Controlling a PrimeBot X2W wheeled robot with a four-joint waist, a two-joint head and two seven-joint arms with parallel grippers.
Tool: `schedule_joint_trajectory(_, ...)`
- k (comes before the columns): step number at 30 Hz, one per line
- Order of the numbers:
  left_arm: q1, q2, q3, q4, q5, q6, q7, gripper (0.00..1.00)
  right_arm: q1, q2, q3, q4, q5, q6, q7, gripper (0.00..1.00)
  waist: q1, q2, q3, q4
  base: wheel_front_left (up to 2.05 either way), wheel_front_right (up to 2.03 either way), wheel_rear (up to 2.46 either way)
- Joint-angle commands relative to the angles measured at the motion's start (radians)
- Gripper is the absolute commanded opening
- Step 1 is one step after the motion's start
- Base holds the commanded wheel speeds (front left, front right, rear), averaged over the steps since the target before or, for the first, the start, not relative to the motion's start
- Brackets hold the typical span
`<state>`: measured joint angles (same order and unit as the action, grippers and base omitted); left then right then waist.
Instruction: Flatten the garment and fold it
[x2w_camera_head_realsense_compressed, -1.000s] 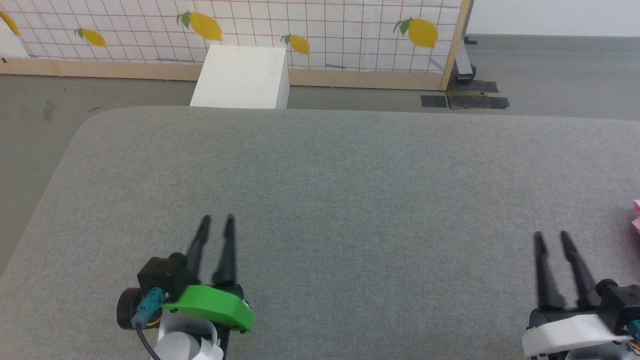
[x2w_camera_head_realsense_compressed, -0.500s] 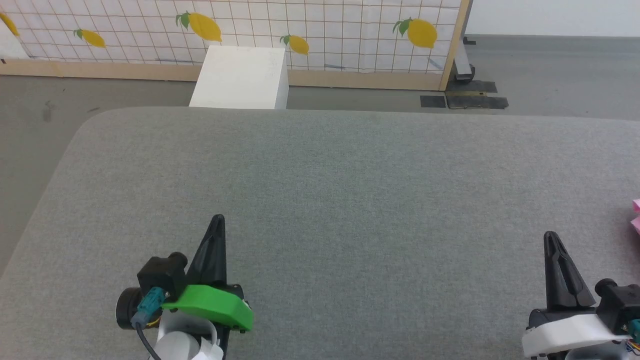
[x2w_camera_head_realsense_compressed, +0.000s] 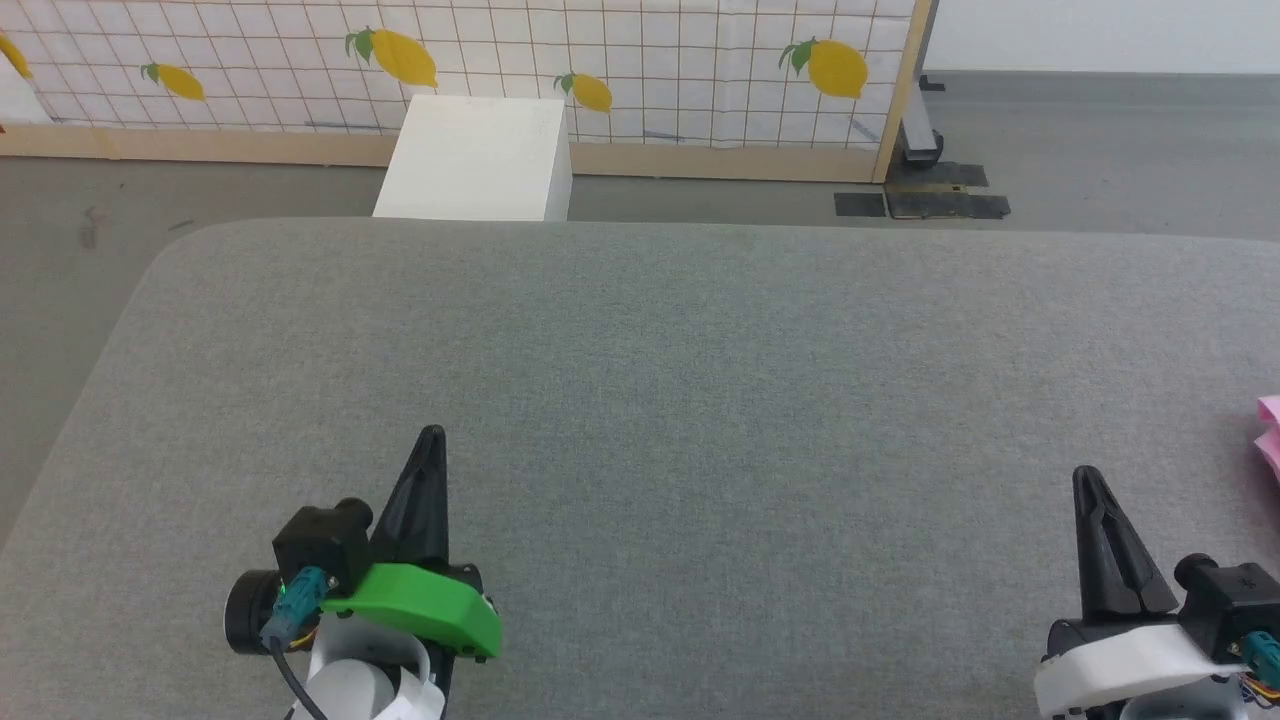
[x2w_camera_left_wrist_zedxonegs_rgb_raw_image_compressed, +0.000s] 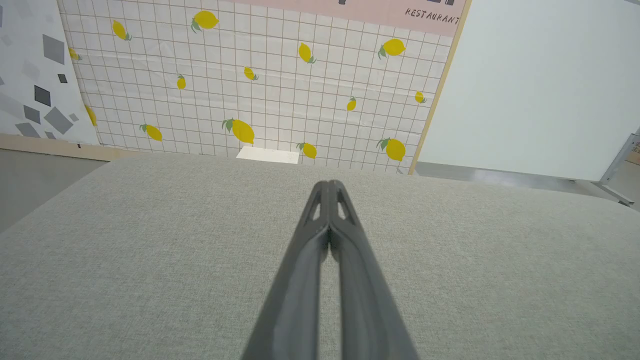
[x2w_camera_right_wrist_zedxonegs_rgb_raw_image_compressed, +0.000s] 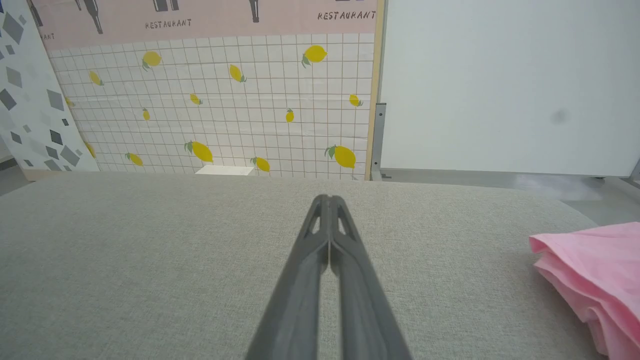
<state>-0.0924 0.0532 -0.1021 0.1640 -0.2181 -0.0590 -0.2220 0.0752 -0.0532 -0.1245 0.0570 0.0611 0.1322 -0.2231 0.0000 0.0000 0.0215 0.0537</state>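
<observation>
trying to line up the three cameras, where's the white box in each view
Head view: the white box is near the top, left of centre, beyond the grey table's far edge.
Left wrist view: a thin white sliver above the table's far edge, up and left of the left claw tip.
Right wrist view: a sliver at the far edge, left of the right claw tip.
Shared landmark: the lemon-print wall behind it.

Head camera overlooks the grey surface (x2w_camera_head_realsense_compressed: 640, 350); both wrist cameras skim it toward the lemon wall (x2w_camera_left_wrist_zedxonegs_rgb_raw_image_compressed: 250, 75).
</observation>
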Motion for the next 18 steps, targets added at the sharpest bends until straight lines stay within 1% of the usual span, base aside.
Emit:
schedule_joint_trajectory(1,0.014,0.0,0.006,-0.008,0.012,0.008,0.005,0.0,-0.011,0.0,0.005,-0.008,-0.007,0.0,0.007,0.0,0.0,0.0,0.0,-0.001,0.0,0.0,0.0)
schedule_joint_trajectory(18,0.026,-0.001,0.021,-0.033,0.045,0.016,0.039,0.0,-0.021,0.001,0.024,-0.016,-0.015,0.0,0.041,0.0,0.0,0.0,-0.004,-0.009,0.0,0.0,0.0)
